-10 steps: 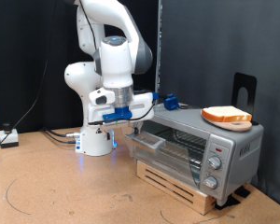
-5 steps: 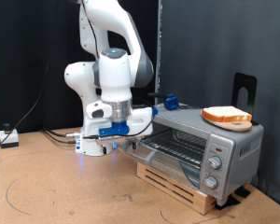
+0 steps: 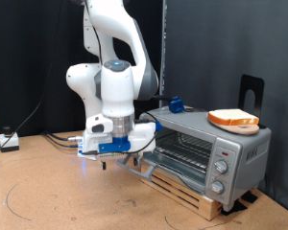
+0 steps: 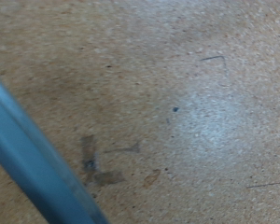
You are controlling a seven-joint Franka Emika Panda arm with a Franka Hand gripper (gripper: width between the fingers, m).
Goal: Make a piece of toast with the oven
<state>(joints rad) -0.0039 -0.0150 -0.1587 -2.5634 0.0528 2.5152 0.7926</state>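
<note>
Sitting atop one oven (image 3: 216, 144): one toast (image 3: 232, 119).

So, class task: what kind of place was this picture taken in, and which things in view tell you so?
Probably a robotics lab rather than a kitchen: black curtains hang behind, cables trail over a bare board table top, and the oven sits on a slatted wooden base beside the arm, its hand low.

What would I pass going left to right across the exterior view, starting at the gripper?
gripper → oven → piece of toast on its plate
</note>
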